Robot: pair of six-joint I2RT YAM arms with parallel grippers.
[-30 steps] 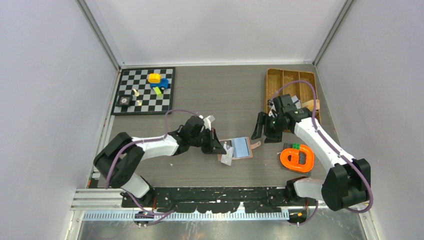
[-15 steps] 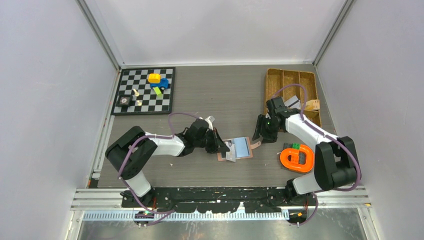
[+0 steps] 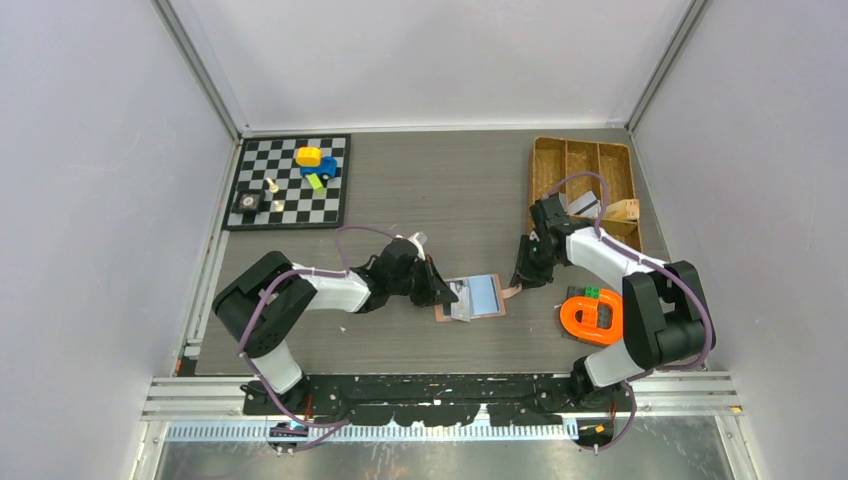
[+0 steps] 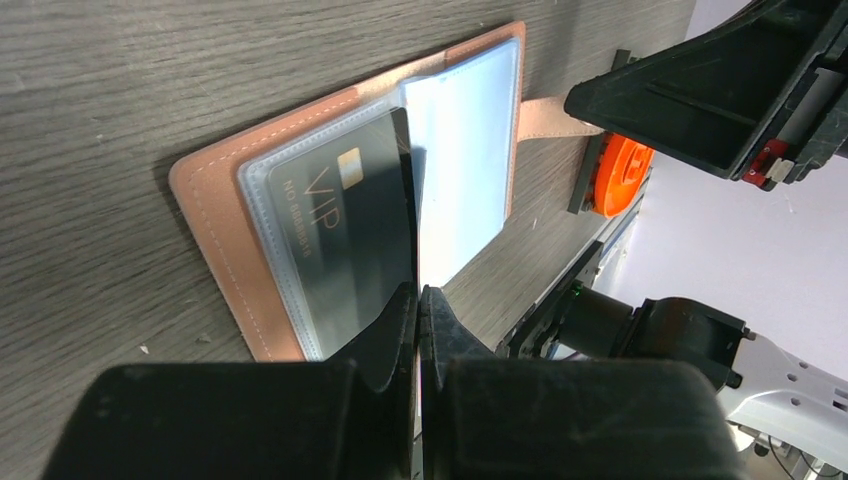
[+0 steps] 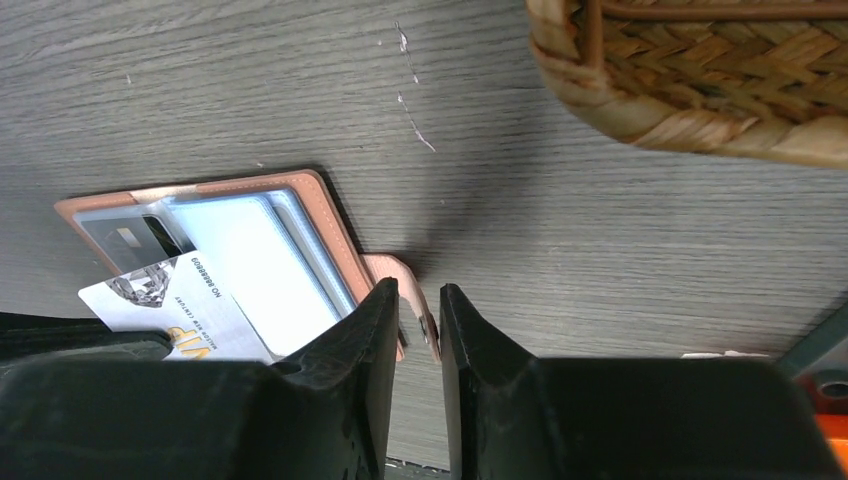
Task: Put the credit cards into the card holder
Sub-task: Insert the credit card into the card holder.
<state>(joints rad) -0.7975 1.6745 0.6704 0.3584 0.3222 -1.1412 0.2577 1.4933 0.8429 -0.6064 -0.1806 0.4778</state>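
Open card holder on grey surface.
Left hand clamps pale card, end hidden; right hand straddles strap, grip unclear.

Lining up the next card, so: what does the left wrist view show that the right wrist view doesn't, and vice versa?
Only left wrist: the VIP lettering on the black card seated in a clear sleeve, and the left claw shut. Only right wrist: the printed face of the pale card the left claw grips, the wicker tray corner, and the strap lying between the right claw's fingers, grip unclear. Both: the open pink card holder on the table.
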